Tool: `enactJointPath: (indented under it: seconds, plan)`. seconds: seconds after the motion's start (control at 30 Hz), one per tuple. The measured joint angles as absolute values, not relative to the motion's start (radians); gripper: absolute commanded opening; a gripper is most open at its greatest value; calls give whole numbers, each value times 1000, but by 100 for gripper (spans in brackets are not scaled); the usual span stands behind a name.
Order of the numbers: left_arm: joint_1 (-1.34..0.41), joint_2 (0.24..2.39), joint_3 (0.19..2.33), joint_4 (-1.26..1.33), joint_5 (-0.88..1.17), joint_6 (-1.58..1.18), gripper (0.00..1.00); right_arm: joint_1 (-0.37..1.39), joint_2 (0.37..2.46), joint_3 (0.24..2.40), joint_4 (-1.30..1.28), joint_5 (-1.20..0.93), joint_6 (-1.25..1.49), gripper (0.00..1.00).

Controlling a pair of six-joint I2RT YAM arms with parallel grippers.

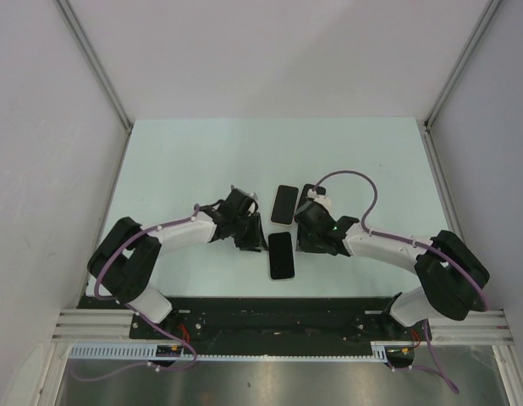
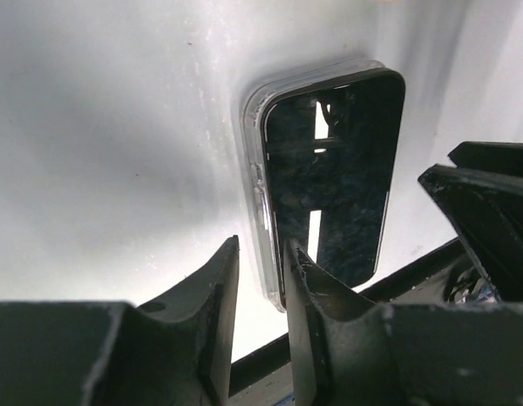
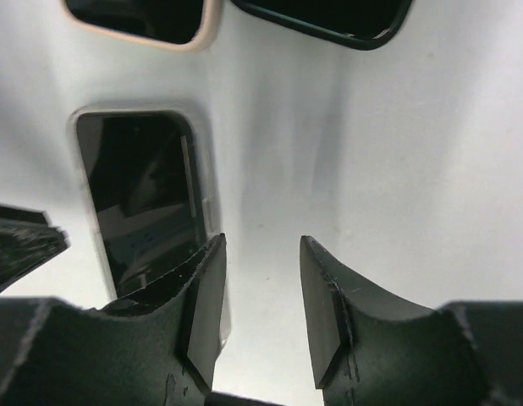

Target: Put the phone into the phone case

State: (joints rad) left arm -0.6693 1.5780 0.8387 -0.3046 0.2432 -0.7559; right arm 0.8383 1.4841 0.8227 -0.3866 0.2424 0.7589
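Phone (image 1: 281,255) sits between left gripper (image 2: 261,254), narrow gap, and right gripper (image 3: 261,254), wider, both empty, long axis square to the line between them.

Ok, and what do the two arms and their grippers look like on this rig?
Both the left arm and right arm have white links between bulky black joint housings, each trailed by a looping purple cable. The left gripper and right gripper carry matte black wedge-shaped fingers. No markings are legible.
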Motion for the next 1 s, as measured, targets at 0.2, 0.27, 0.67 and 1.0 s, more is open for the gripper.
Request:
enactJointPath:
  seconds: [0.2,0.27,0.67,1.0]
  plan:
    - [-669,1579,836,-273,272,-756,34,807,1434,733,-264,107,750,48]
    - [-669,1586,835,-260,279,-756,35,801,1434,694,-221,58,749,49]
    - [-661,1634,825,-228,316,-757,35,762,1430,579,28,-67,762,52]
    - [-657,1622,802,-202,320,-759,40,747,1411,558,44,-90,794,53]
